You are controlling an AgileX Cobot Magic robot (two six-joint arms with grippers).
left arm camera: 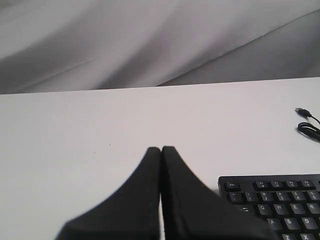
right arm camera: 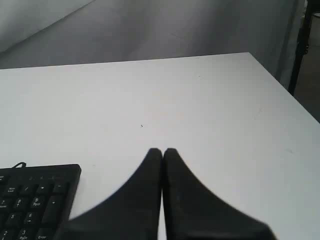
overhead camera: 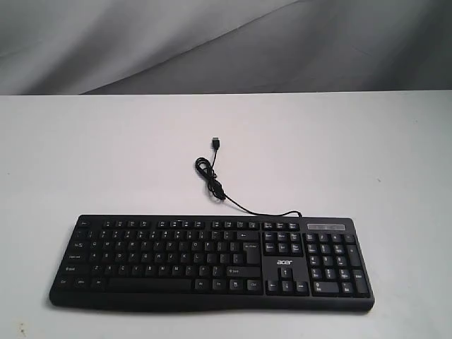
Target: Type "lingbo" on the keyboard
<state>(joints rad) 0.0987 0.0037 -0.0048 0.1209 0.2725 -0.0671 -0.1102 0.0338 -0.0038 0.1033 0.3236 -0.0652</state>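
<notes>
A wide black keyboard [overhead camera: 212, 261] with white legends and an acer logo lies near the front edge of the white table [overhead camera: 106, 155]. Its thin black cable [overhead camera: 212, 176] coils behind it and ends in a loose USB plug [overhead camera: 215, 143]. Neither arm shows in the exterior view. In the left wrist view my left gripper [left arm camera: 161, 149] is shut with nothing in it, above bare table beside the keyboard's Esc corner [left arm camera: 272, 200]. My right gripper [right arm camera: 162, 150] is shut and empty too, beside the number pad end [right arm camera: 40, 200].
Grey cloth [overhead camera: 226, 42] hangs behind the table's far edge. In the right wrist view the table's side edge [right arm camera: 285, 90] runs close by, with a dark stand leg [right arm camera: 299, 45] beyond it. The cable coil [left arm camera: 310, 131] also shows in the left wrist view.
</notes>
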